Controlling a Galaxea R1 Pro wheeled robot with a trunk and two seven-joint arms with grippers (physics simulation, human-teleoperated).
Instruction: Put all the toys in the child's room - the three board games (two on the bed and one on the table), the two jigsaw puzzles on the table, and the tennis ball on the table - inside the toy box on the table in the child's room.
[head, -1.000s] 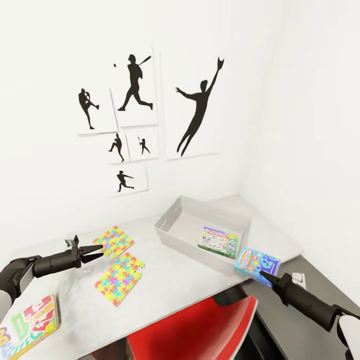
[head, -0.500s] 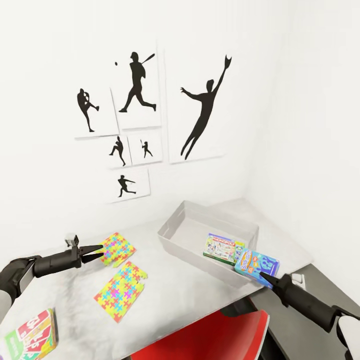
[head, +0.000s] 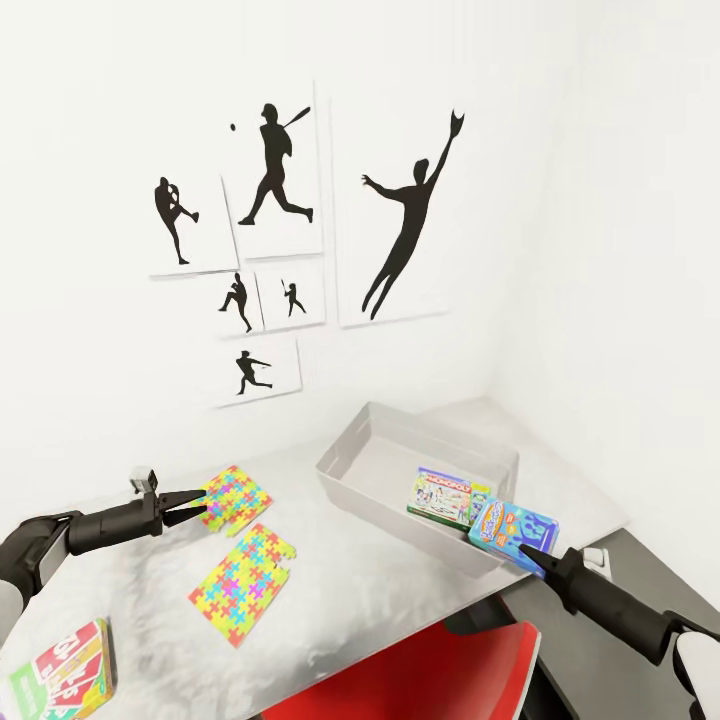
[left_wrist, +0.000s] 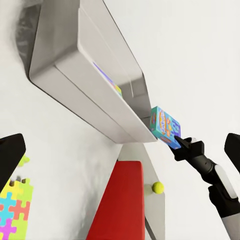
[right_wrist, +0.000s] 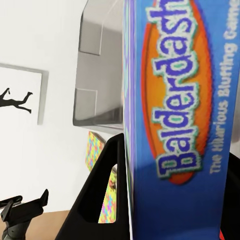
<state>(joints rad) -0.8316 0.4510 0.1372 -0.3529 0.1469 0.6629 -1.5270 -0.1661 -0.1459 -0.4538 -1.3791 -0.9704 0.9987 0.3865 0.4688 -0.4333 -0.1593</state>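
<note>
My right tool (head: 530, 552) clamped on the Balderdash box (head: 512, 529), toy box (head: 362, 490) just ahead, my left tool (head: 196, 503) spread apart, puzzle (head: 232, 497) at its tips

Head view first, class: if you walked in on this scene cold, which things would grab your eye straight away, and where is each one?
The black baseball-player silhouettes on the white wall stand out first. Below them, the right gripper holds a blue Balderdash box at the near rim of the grey toy box, where a Monopoly box already lies. The left gripper hovers, open, by two bright jigsaw puzzles on the table.
</note>
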